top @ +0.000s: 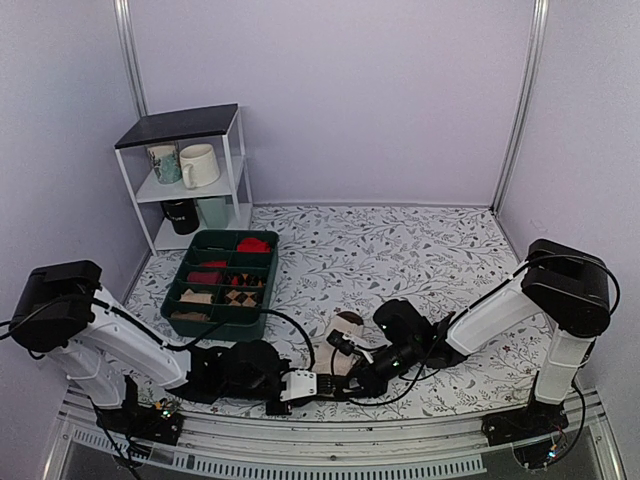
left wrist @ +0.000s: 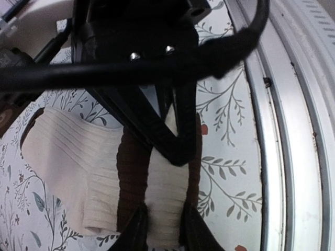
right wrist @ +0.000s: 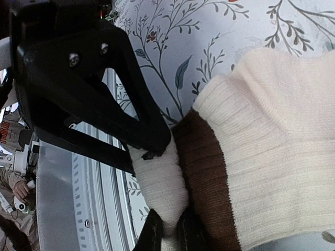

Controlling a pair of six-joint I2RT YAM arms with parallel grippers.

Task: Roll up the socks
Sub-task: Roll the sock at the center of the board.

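Note:
The socks (top: pixel 347 327) lie near the table's front edge between my two arms, cream ribbed fabric with dark brown bands. In the left wrist view the socks (left wrist: pixel 73 167) spread flat. My left gripper (left wrist: pixel 165 230) straddles a cream band between two brown bands, and both fingers press against the fabric that fills the gap. In the right wrist view my right gripper (right wrist: pixel 170 232) is shut on a bunched cream fold of the socks (right wrist: pixel 272 157), right beside a brown band. From above, the left gripper (top: pixel 322 385) and the right gripper (top: pixel 347 350) meet over the socks and hide most of them.
A green compartment tray (top: pixel 181 276) holding red and checked rolled socks stands at the left. Behind it is a white shelf (top: pixel 180 130) with mugs. A metal rail (top: pixel 350 440) runs along the near table edge, close to both grippers.

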